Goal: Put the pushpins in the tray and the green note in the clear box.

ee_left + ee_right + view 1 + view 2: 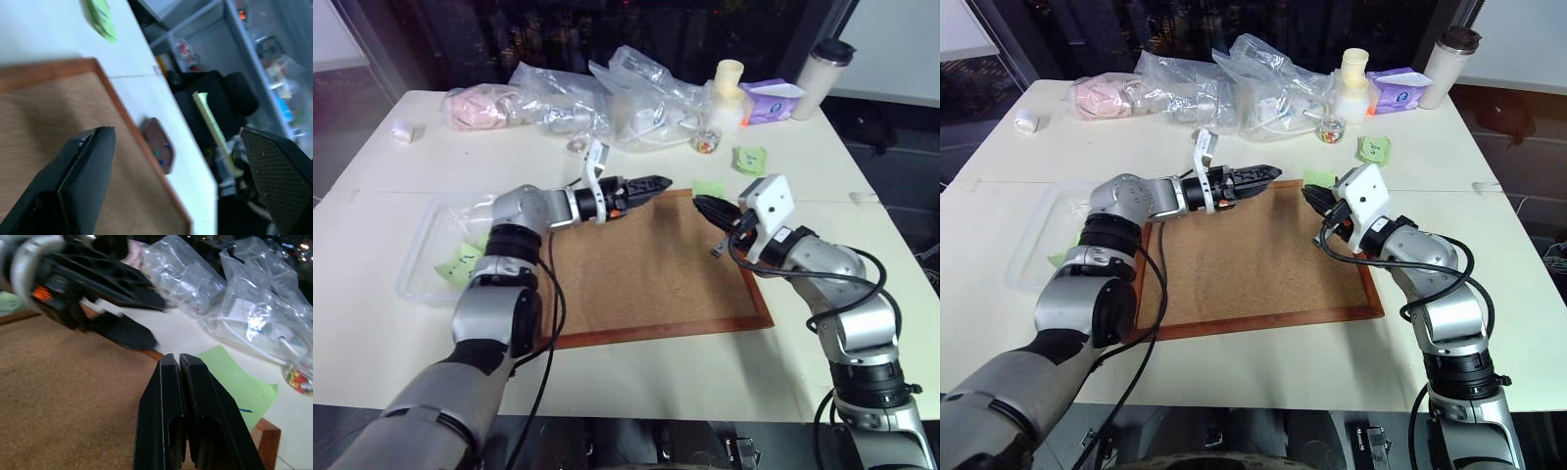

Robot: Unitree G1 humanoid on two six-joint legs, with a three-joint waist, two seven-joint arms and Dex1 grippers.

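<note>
My left gripper (654, 185) hangs open and empty over the far edge of the cork board (646, 269), pointing right. Facing it, my right gripper (704, 205) is shut, fingers pressed together (177, 357), with nothing visible between them. One green note (460, 261) lies in the clear box (423, 245) at the left. Another green note (234, 382) lies at the board's far edge, just beyond the right gripper. A third green note (749, 159) lies farther back. The brown tray (157, 148) sits on the table beside the board, with small green and blue pushpins (160, 153) in it.
Clear plastic bags (607, 98) lie along the back of the table, with a small glass jar (706, 143), a white bottle (729, 93), a purple pack (771, 98) and a tumbler (824, 76). A pale yellow-green strip (210, 125) shows by one left finger; what it is I cannot tell.
</note>
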